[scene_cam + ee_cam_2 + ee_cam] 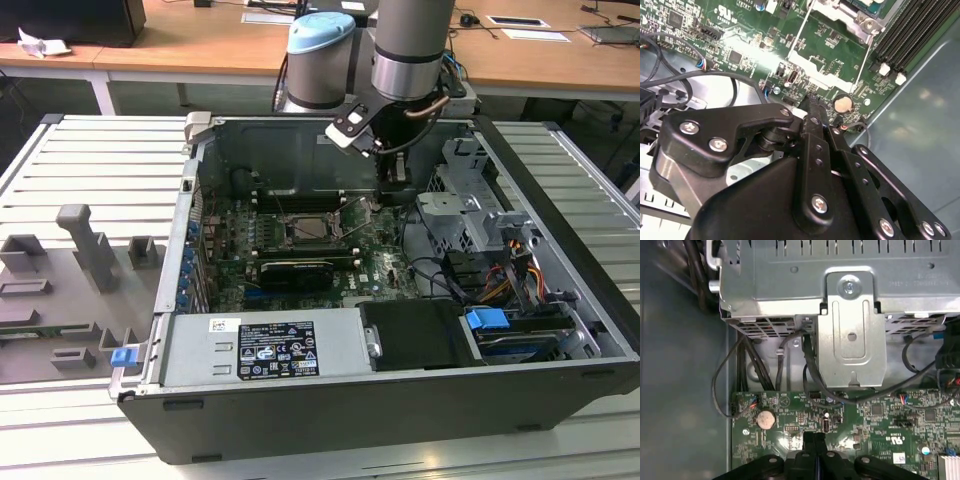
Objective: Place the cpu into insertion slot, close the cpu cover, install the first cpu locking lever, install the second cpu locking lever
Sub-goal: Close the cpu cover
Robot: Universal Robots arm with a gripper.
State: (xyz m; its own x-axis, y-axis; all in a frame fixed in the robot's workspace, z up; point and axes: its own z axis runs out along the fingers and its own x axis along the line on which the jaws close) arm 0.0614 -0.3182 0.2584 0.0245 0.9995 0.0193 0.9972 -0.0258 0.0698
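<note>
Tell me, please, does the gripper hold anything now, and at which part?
Nothing seems held. In the first wrist view the gripper is shut with no object between its fingertips, close to the motherboard and near the coin battery.

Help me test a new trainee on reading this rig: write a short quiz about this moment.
1. True or false: in the exterior view the pincer hangs over the labelled power supply.
2. In the first wrist view the round coin cell sits on: A) the green motherboard; B) the metal drive cage; C) the grey table.
3. In the exterior view, on which side of the cpu socket is the pincer?

Key: 1 false, it is over the motherboard; 2 A; 3 the exterior view's right.
</note>
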